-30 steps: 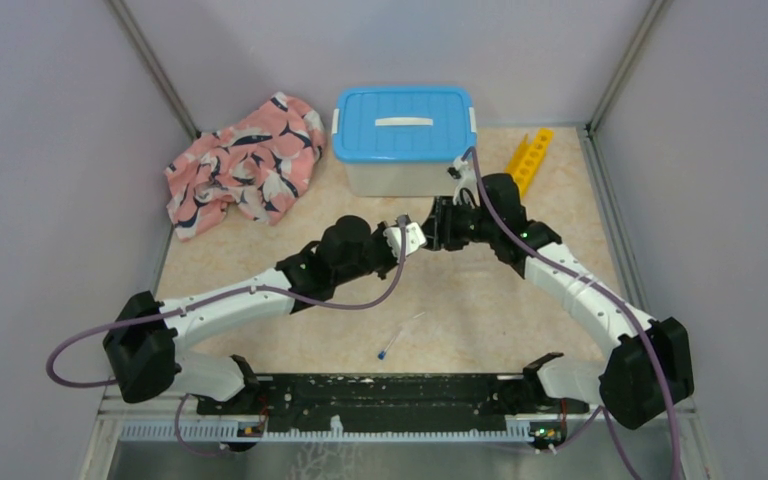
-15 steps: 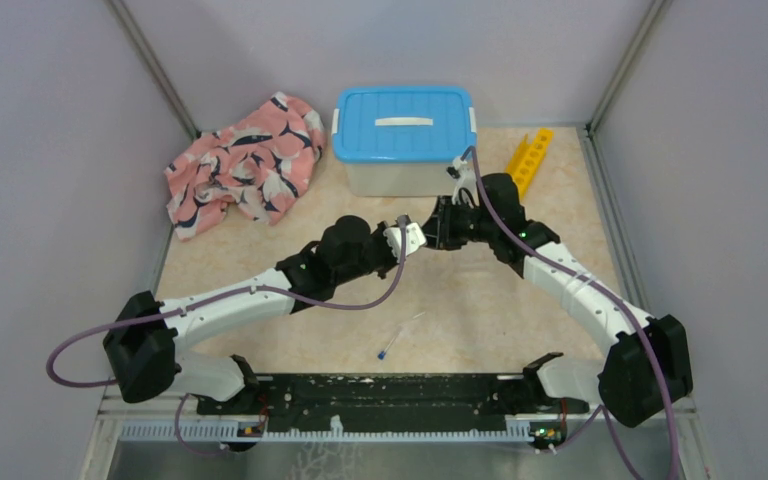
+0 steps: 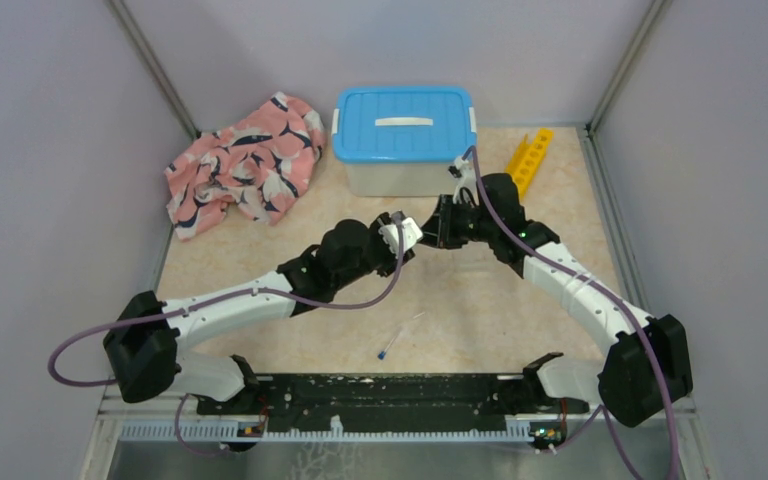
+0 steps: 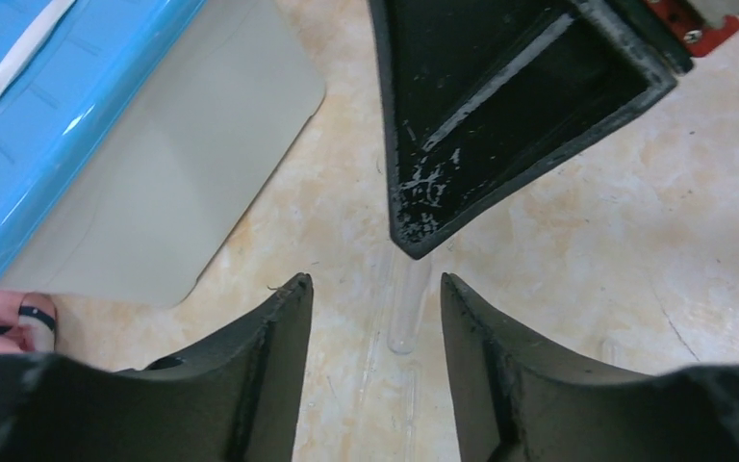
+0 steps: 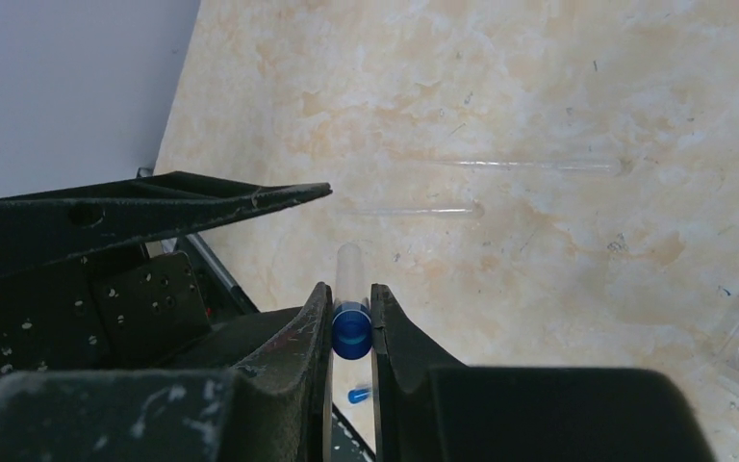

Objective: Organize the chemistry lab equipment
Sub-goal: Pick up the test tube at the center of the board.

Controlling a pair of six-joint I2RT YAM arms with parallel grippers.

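My right gripper (image 5: 350, 288) is shut on the blue-capped end of a thin clear tube (image 5: 350, 327), held above the table in front of the bin. The tube's clear round end (image 4: 408, 313) pokes out between the fingers of my open left gripper (image 4: 373, 279) without touching them. In the top view the two grippers meet tip to tip, left (image 3: 406, 232) and right (image 3: 438, 228). Another blue-capped tube (image 3: 397, 337) lies on the table nearer the arm bases. Two more clear tubes (image 5: 423, 209) (image 5: 539, 166) lie on the table. The yellow holed rack (image 3: 530, 160) lies at the back right.
The white bin with the blue lid (image 3: 404, 140) stands just behind the grippers, its wall (image 4: 154, 183) close to the left fingers. A pink whale-patterned cloth (image 3: 245, 165) is bunched at the back left. Grey walls close in both sides.
The right gripper has closed on the tube's capped end. The left gripper has opened and let the tube go, shifting slightly towards the bin.
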